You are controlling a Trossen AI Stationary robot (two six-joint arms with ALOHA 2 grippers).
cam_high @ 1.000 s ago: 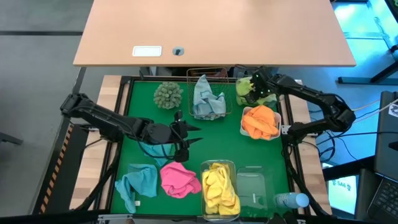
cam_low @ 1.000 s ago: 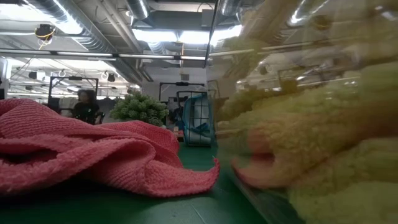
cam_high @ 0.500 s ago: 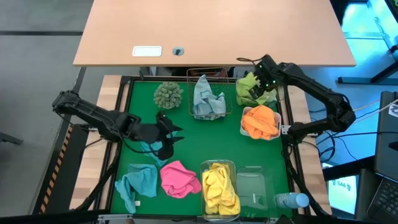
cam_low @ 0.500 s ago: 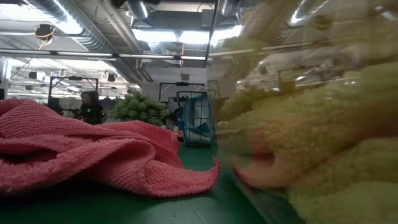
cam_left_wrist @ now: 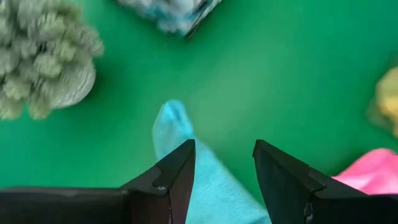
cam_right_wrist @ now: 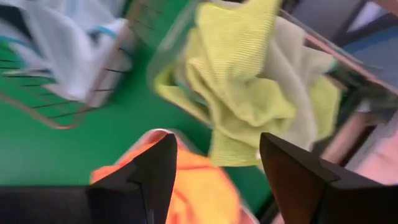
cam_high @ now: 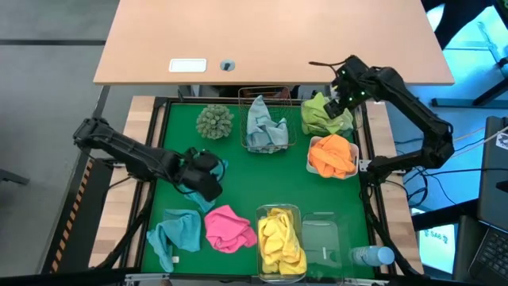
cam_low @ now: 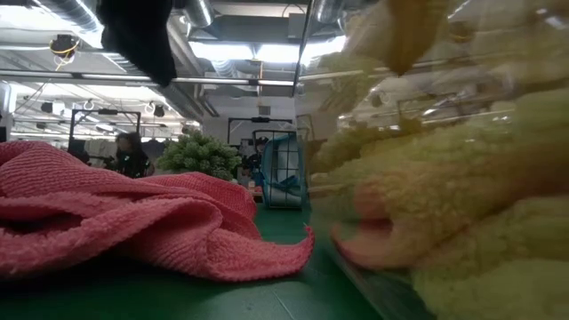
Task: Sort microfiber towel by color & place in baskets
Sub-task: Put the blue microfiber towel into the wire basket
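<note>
Left gripper (cam_left_wrist: 224, 180): I saw it over the green mat, fingers apart, a teal towel (cam_left_wrist: 186, 155) lying under them, not pinched.
Right gripper (cam_high: 343, 89): I had it above the lime towels (cam_high: 321, 114) in the far right tub; fingers spread, holding nothing.
Wire basket (cam_high: 267, 147): held pale grey-blue towels (cam_high: 264, 127).
White tray (cam_high: 312, 168): held orange towels (cam_high: 333, 155).
Clear tub (cam_high: 279, 210): yellow towels (cam_high: 280, 238) inside.
Loose on mat: pink towel (cam_high: 228, 227) and a second teal towel (cam_high: 178, 230) (side by side, near edge).
</note>
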